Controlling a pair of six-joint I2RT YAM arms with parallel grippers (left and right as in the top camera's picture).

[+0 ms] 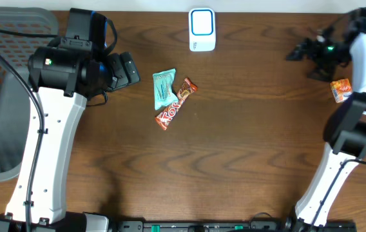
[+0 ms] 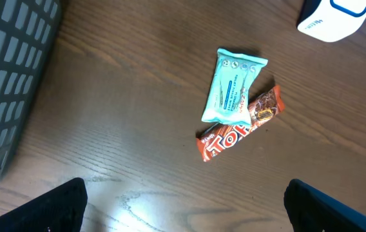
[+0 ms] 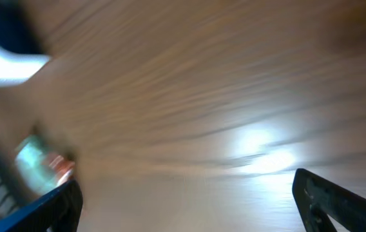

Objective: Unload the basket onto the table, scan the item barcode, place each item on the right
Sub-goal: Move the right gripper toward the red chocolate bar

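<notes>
A teal packet (image 1: 163, 88) (image 2: 232, 85) lies mid-table with one end resting on a red-orange candy bar (image 1: 176, 104) (image 2: 241, 124). A small orange packet (image 1: 341, 90) lies at the far right, beside my right arm. The white scanner with a blue ring (image 1: 202, 29) (image 2: 334, 18) stands at the back centre. My left gripper (image 1: 130, 68) (image 2: 186, 209) hovers open and empty, left of the two packets. My right gripper (image 1: 297, 51) (image 3: 186, 206) is open and empty over bare wood at the back right. Its view is motion-blurred, with the scanner (image 3: 6, 61) and the teal packet (image 3: 33, 158) only smeared shapes.
A grey mesh basket (image 1: 6, 96) (image 2: 9, 77) sits on the table's left side. Dark wood table (image 1: 234, 148) runs between both arms.
</notes>
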